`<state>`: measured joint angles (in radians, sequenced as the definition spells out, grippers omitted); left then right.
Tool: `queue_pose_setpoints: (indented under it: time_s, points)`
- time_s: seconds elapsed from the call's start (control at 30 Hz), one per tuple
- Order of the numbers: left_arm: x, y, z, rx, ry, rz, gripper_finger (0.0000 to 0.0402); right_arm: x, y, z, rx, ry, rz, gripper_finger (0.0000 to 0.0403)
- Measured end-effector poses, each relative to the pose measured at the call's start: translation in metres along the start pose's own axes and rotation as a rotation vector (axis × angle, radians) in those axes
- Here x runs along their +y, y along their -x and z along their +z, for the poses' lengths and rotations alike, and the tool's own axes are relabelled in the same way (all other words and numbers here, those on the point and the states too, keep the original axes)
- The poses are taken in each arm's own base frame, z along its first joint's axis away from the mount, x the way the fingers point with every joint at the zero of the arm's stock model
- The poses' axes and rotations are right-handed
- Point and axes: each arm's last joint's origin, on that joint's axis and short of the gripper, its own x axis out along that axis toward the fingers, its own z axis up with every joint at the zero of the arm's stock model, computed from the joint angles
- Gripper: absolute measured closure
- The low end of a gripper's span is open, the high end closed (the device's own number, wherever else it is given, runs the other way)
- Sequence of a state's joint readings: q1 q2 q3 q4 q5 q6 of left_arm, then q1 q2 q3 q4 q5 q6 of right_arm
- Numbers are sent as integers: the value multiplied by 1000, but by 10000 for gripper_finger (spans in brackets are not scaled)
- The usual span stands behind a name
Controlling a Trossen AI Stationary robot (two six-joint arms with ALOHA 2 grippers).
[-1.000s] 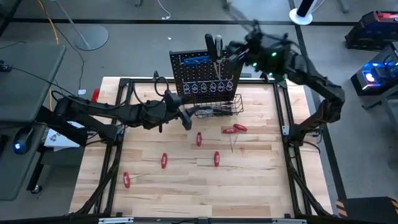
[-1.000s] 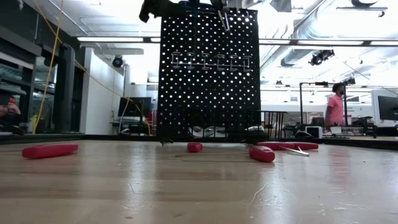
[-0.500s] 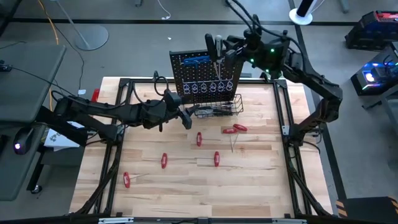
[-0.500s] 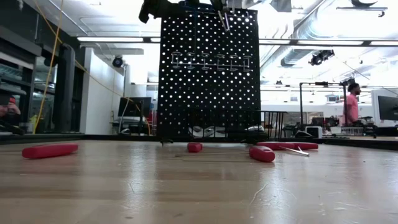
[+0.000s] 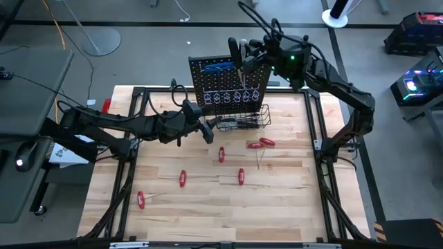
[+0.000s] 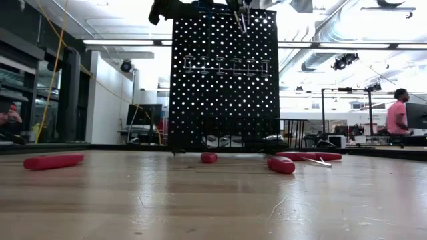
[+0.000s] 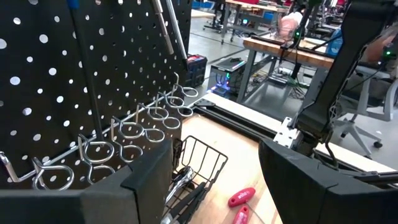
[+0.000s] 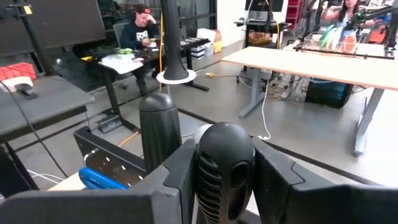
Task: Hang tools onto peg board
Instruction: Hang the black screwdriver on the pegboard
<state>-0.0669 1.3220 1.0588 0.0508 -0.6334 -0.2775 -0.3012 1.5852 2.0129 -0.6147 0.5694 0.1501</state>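
Note:
The black peg board [image 5: 228, 84] stands upright at the table's far side, with a row of metal loop hooks [image 6: 227, 65] and a wire basket [image 5: 242, 123] at its foot. At its top edge my right gripper [image 5: 253, 54] is shut on a black-handled screwdriver [image 8: 224, 165]. A second black handle [image 8: 159, 124] and a blue T-handle key [image 8: 102, 179] sit beside it. My left gripper [image 5: 206, 133] hovers open, holding nothing, in front of the board's left part. Several red-handled tools [image 5: 221, 153] lie flat on the table. My right gripper pinches the screwdriver's ribbed black handle [image 8: 225, 186] between its two fingers, below the domed end. The fingers come in about level from the table's right, across the handle. The screwdriver stands upright, clear of the table, its shaft [image 6: 241, 20] pointing down the board's top.
More tools lie in the basket [image 7: 186, 180]. Red handles are scattered across the table's middle and near left [image 5: 140, 200]. A black metal frame [image 5: 315, 131] edges the table. A person [image 6: 399, 117] walks in the room behind; another sits at a desk [image 8: 140, 34].
My right arm has swung a little toward the table's left, closing in over the peg board's top and turning slightly, still shut on the black handle, which stays about where it was. The person in the background has walked right.

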Motion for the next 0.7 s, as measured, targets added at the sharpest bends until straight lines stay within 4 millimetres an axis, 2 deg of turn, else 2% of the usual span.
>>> queue_pose_setpoints:
  time_s: [0.3, 0.47, 0.7]
  points:
    - [0, 0, 0, 1, -10, 0, 172, 0, 0, 0, 7, -25, 19, 296]
    - [0, 0, 0, 1, -10, 0, 172, 0, 0, -1, 8, -30, 19, 230]
    - [0, 0, 0, 1, -9, -1, 172, 0, 0, -1, 9, -29, 18, 222]
